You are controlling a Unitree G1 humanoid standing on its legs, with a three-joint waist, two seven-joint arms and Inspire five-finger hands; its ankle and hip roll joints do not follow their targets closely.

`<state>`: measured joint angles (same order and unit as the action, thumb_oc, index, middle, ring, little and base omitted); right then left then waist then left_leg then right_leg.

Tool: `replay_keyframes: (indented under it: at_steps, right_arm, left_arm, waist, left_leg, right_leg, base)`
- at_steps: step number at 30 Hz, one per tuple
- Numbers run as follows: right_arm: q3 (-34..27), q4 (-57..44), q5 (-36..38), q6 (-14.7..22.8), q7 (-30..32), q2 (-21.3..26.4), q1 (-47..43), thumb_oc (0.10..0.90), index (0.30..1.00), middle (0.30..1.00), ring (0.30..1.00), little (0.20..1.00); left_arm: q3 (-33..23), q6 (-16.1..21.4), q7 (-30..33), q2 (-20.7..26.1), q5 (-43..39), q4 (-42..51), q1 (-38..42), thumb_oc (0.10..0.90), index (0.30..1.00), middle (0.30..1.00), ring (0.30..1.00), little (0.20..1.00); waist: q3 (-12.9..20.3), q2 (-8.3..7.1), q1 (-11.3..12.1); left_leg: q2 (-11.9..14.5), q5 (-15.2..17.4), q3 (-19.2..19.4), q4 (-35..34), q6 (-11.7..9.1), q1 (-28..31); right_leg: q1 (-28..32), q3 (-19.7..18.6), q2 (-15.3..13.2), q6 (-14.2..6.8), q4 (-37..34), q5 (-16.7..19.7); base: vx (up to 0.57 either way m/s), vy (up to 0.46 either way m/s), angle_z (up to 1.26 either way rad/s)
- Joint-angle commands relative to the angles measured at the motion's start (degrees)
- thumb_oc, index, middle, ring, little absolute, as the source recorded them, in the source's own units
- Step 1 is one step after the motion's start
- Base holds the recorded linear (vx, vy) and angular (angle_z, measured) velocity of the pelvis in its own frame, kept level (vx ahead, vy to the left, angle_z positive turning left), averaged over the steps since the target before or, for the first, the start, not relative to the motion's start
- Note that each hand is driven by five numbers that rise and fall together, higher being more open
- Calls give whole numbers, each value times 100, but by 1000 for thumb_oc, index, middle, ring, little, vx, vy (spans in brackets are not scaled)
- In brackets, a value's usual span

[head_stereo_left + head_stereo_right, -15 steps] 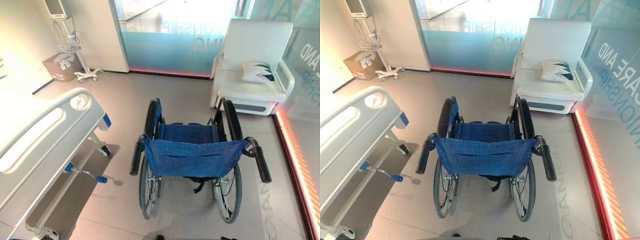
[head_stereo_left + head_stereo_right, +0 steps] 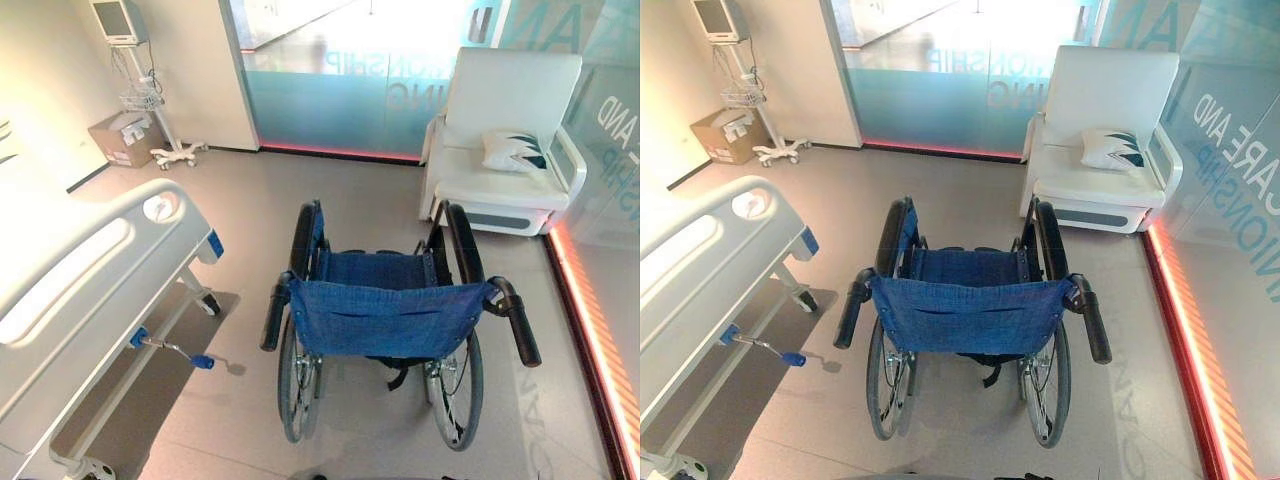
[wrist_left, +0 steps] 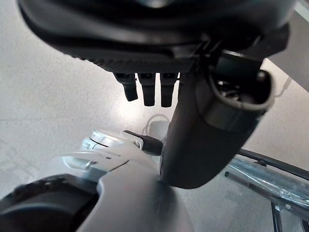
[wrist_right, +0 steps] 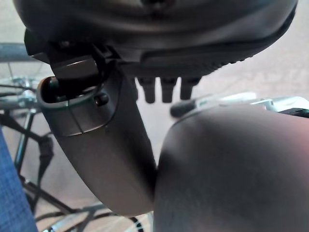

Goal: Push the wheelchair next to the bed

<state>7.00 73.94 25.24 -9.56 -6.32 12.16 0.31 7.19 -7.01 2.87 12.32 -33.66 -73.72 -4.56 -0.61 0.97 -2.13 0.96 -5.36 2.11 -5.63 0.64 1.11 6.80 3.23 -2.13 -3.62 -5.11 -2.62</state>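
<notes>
So the floor [image 2: 250, 200] is plain grey, smooth stuff. The wheelchair [image 2: 385, 315] is parked on it in the middle of the frame, blue backrest facing the camera, all wheels down. The bed [image 2: 80, 290] stands on casters along the left edge, well apart from the chair. There's a white armchair [image 2: 500, 140] in the upper right. The upper left has a cardboard box [image 2: 120, 138] with a rolling stand [image 2: 178, 152] just beside it. A red light strip [image 2: 590, 330] runs down the floor's right edge.
</notes>
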Motion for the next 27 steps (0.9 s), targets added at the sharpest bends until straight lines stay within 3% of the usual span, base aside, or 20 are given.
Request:
replay_keyframes:
  at_steps: [1, 8, 12, 17, 23, 27]
  right_arm:
    - [-12, 237, 0, -65, -30, -129, 99, 800, 900, 900, 900, 900]
    - [-186, 46, 376, 92, 8, 22, 111, 800, 900, 900, 900, 900]
    - [-502, -573, 735, 115, 133, 303, 245, 800, 900, 900, 900, 900]
    - [-1088, -924, 874, 427, 280, 752, 387, 800, 900, 900, 900, 900]
    - [-1963, -1663, 1172, 411, 526, 1474, 546, 800, 900, 900, 900, 900]
    - [-2449, -2458, 1357, 411, 1008, 1839, 631, 800, 900, 900, 900, 900]
  left_arm:
    - [-148, 80, -241, -228, -325, -206, 420, 800, 900, 900, 900, 900]
    - [-339, 200, -348, -56, -585, -22, 461, 800, 900, 900, 900, 900]
    - [-641, 324, -275, 219, -847, 391, 377, 800, 900, 900, 900, 900]
    - [-1229, 271, -175, 669, -1173, 888, 259, 800, 900, 900, 900, 900]
    - [-2031, -472, -477, 1384, -1558, 1763, 98, 800, 900, 900, 900, 900]
    - [-2507, -769, -561, 1874, -2114, 2462, 58, 800, 900, 900, 900, 900]
  waist:
    - [-121, 54, -8]
    - [-120, 62, -27]
    - [-125, 47, -64]
    - [-128, -3, -64]
    - [-145, -63, -27]
    - [-147, -55, -41]
  left_leg:
    - [349, 435, 137, 63, -352, 309]
    - [380, 425, 160, 63, -363, 336]
    - [391, 416, 193, 63, -350, 331]
    - [399, 420, 219, 63, -343, 327]
    - [413, 420, 220, 63, -366, 317]
    - [416, 413, 215, 63, -377, 305]
  right_leg:
    - [-247, 351, -494, -202, 33, 552]
    - [-223, 331, -487, -208, 30, 548]
    - [-244, 274, -473, -219, 29, 556]
    - [-260, 243, -462, -244, 13, 579]
    - [-262, 275, -469, -255, 11, 593]
    - [-270, 275, -474, -259, 11, 588]
  base:
    - [0, 0, 0]
    - [0, 0, 0]
    - [0, 0, 0]
    - [-14, -26, -6]
    - [-6, -11, -1]
    - [0, 0, 0]
